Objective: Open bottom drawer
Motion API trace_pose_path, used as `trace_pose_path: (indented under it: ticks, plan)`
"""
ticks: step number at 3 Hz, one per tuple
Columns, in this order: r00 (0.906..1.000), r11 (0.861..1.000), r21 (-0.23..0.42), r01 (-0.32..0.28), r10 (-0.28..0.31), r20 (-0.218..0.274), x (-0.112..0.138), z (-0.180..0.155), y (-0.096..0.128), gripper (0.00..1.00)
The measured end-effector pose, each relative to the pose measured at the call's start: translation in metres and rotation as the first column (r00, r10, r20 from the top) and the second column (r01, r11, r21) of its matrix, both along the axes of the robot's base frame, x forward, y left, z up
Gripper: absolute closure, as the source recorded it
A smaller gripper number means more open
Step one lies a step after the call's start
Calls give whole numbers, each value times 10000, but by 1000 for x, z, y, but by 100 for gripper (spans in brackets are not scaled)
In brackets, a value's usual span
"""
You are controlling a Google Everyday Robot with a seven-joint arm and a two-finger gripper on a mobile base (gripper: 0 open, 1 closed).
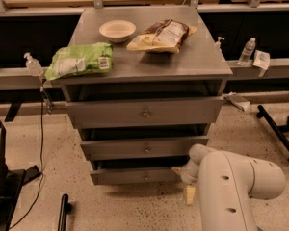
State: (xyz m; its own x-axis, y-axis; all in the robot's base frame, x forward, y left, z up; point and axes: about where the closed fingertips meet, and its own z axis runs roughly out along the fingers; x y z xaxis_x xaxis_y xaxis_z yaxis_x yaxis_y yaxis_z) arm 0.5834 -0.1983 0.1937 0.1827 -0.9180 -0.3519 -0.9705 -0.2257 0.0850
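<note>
The bottom drawer (130, 176) is sitting low in the middle of the frame, under the middle drawer (145, 149) and the top drawer (144, 113) of the grey cabinet (159, 61). Its front is showing slightly forward of the dark gap above it, and its small knob (145, 176) is facing the camera. Its right end is disappearing behind the white arm (236, 182), which is filling the lower right of the frame and running off the bottom edge.

The gripper (182, 177) is sitting at the arm's tip, right against the drawer's right end. The arm's rounded wrist is covering most of it, with only pale yellow bits peeking out beside and below. Whether the claw is wide or narrow, or holding anything, I cannot tell.

Speckled floor (135, 206) is lying open in front of the drawer, across the lower middle. A black stand (0, 177) is crowding the lower left and is cut off by the frame, with a thin cable (41, 143) hanging down next to it. A short black bar (63, 211) is poking up from the bottom edge. At right, a black leg (279, 134) is angling across the floor.

On the cabinet top, a bowl (118, 31), a green bag (79, 60) overhanging the left edge, and a snack bag (164, 35) are lying. Bottles are standing on the side ledges, two at left (32, 64) and two at right (249, 51).
</note>
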Motion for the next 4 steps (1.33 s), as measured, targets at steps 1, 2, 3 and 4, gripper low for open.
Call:
trace_pose_path:
  ticks: [1,2,3,4]
  plan:
    - [9997,10000,22,24,-24,261,3,13,-6,0]
    - [9975,9998,-178,78,-66,702,14,28,-14,0]
    - [9956,9992,-382,100,-64,935,34,25,-20,0]
    - [9933,9990,-387,242,-197,1135,54,10,-22,0]
